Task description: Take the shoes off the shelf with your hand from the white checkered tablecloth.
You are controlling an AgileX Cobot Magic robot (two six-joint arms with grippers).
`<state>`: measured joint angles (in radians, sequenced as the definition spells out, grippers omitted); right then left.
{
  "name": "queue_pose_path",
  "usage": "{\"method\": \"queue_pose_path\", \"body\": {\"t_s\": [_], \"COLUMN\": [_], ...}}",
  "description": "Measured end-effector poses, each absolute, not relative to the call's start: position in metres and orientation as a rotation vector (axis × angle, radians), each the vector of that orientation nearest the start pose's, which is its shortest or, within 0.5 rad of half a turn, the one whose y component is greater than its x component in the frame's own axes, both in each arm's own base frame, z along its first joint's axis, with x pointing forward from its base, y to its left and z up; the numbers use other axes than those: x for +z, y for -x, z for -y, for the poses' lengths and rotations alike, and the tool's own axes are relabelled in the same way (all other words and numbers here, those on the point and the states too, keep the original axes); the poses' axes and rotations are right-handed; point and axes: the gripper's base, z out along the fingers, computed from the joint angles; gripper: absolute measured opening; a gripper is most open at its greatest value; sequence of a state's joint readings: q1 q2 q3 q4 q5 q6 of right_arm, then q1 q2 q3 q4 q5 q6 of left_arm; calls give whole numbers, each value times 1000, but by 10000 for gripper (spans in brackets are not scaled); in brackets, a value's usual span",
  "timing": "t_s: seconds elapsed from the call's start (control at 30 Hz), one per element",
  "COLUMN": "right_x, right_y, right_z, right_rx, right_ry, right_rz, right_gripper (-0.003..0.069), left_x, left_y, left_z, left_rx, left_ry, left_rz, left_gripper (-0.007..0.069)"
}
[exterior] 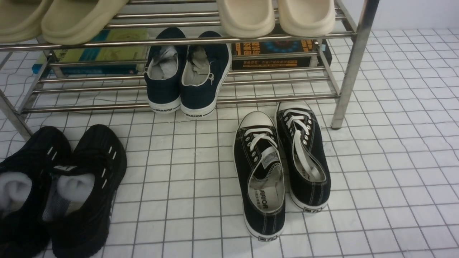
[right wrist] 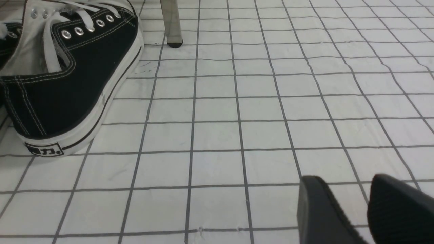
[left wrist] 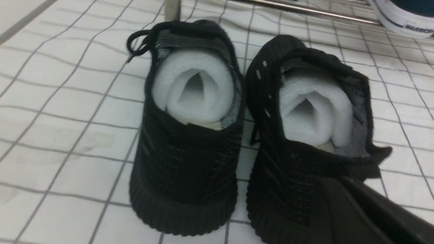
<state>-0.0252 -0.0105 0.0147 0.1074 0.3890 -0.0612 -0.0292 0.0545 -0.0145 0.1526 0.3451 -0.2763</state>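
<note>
Right claw point(right wrist: 349, 179) open, angled downward.

On the checkered tablecloth point(exterior: 172, 200) I see black knit sneakers point(exterior: 86, 222) and black canvas lace-ups point(exterior: 261, 179). My view shows the steel rack point(exterior: 355, 68) standing there too.

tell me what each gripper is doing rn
left gripper: at the heel of a black knit sneaker; can't tell if it's gripping
right gripper: open, fingers apart, nothing between them
</note>
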Motion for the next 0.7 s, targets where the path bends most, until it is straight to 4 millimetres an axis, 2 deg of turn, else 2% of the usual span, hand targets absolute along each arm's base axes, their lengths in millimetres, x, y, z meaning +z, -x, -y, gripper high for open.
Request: {"method": "queue_pose_path", "body": {"t_s": [0.2,0.7], "right_x": [174,174], "right_y": [-52,-52], "right_z": [-2,-2], "right_rx": [47,47], "right_ry": [-31,-31], "right_rz": [-1875,-1875], "right_gripper": [239,239], "left_x": [174,172], "left_y": [-54,-53], "left_z": [-1,-2], "left_rx": [-67,-39], "left_ry": [64,76], "left_rz": [-1846,-1864], "left_gripper": [50,58]}}
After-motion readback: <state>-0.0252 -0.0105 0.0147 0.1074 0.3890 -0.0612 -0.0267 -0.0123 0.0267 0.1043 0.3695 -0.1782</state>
